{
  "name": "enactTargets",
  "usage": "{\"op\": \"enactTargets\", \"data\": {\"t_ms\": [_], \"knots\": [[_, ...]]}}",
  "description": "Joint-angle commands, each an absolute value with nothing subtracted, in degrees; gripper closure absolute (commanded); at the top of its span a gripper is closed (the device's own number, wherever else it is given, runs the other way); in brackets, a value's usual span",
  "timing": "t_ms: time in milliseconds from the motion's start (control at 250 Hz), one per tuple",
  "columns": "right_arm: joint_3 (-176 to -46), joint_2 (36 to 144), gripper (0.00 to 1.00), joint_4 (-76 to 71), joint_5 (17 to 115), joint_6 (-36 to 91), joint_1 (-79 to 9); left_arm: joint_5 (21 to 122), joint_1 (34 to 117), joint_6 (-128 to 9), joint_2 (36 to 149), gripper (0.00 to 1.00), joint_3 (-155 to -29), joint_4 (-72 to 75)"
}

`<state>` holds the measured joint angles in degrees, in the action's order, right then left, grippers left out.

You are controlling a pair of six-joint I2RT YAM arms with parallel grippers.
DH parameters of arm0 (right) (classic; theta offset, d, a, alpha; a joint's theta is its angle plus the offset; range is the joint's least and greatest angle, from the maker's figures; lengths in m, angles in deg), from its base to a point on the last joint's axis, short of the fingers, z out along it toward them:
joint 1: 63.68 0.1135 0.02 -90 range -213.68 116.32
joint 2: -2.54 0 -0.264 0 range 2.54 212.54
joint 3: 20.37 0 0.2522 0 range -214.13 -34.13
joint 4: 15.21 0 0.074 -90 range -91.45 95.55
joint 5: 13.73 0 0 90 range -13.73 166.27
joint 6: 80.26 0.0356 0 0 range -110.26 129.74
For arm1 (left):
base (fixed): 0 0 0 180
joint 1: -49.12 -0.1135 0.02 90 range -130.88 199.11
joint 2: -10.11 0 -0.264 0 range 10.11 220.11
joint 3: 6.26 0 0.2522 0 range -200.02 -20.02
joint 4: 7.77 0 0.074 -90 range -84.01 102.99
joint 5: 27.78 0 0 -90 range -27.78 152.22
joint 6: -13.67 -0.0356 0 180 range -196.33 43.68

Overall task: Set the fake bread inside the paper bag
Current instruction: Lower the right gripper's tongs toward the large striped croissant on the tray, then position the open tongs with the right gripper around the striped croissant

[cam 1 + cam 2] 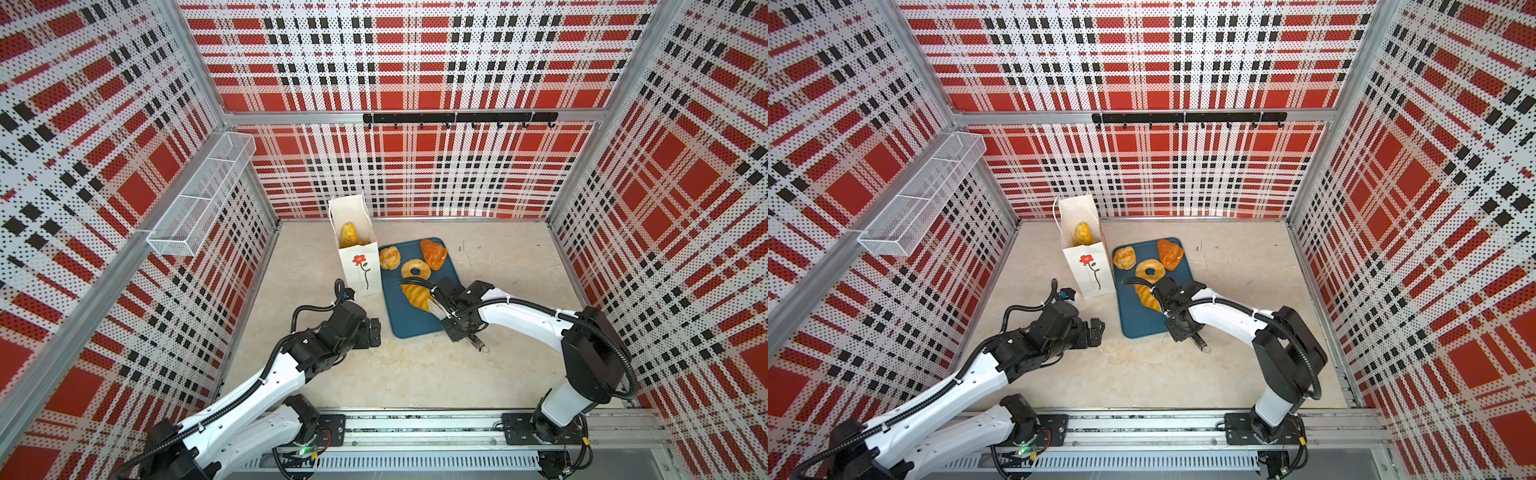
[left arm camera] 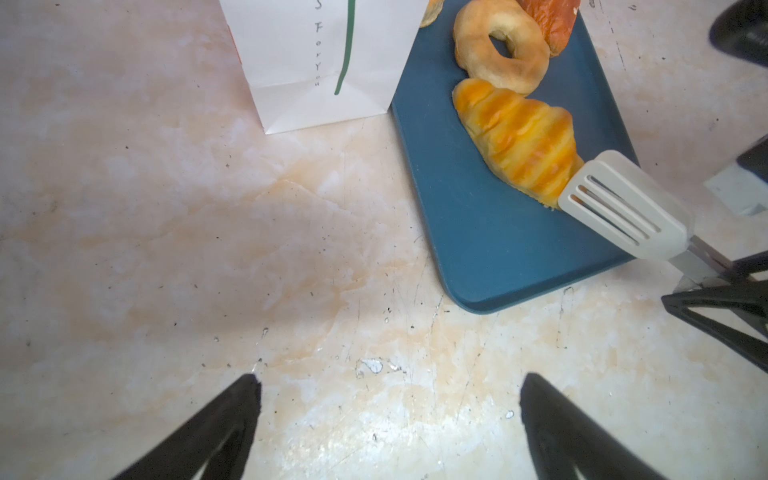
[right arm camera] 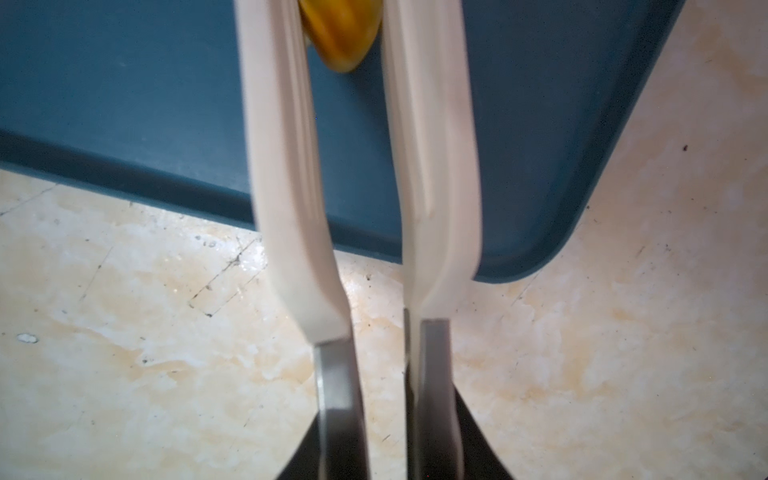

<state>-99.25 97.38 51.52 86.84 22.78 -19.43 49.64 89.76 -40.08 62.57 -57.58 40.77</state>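
The white paper bag (image 1: 357,257) (image 1: 1086,257) (image 2: 324,62) stands upright with at least two breads inside. On the blue tray (image 1: 411,324) (image 2: 490,249) lie a ridged croissant (image 1: 415,295) (image 2: 519,137), a ring doughnut (image 1: 405,270), a round bun (image 1: 390,257) and a darker orange-brown piece (image 1: 433,253). My right gripper (image 1: 451,316) (image 3: 384,424) is shut on the metal handles of white tongs (image 1: 435,307) (image 3: 286,166). The tong blades straddle the croissant's near end (image 3: 340,33). My left gripper (image 1: 374,330) (image 2: 388,382) hangs open over bare table, left of the tray.
The tray's left edge sits right beside the bag. A white wire basket (image 1: 199,199) hangs on the left wall and a black hook rail (image 1: 457,118) on the back wall. Patterned walls close in three sides.
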Motion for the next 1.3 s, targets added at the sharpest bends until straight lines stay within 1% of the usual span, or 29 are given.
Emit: {"op": "enactTargets", "data": {"t_ms": [0,184,292,428,584,716,1008,1297], "knots": [[-99.0,95.1,0.64,49.7,87.1,22.8,-19.7,47.6,90.7,-39.1,63.0,0.01,-57.9,39.3],[-98.6,93.2,0.57,48.8,87.1,23.7,-19.6,47.1,91.3,-39.0,62.8,0.01,-58.2,39.4],[-98.5,92.1,0.54,48.4,87.1,24.6,-19.6,46.3,92.1,-38.6,62.8,0.01,-58.2,39.5],[-98.2,90.9,0.48,48.2,87.1,25.5,-19.6,44.6,93.9,-38.1,63.3,0.01,-58.2,39.7],[-98.2,91.0,0.46,47.9,85.0,25.0,-19.5,44.4,94.7,-38.1,64.0,0.01,-58.2,39.7],[-98.8,92.3,0.45,47.8,85.2,23.9,-19.1,44.1,95.2,-37.9,64.4,0.01,-58.3,39.8],[-100.5,95.9,0.36,46.6,84.5,21.7,-19.0,43.2,96.7,-36.7,65.1,0.01,-58.2,39.7],[-102.0,99.1,0.34,46.7,84.6,21.1,-19.1,42.9,97.1,-36.7,65.5,0.01,-58.3,39.8]]}}
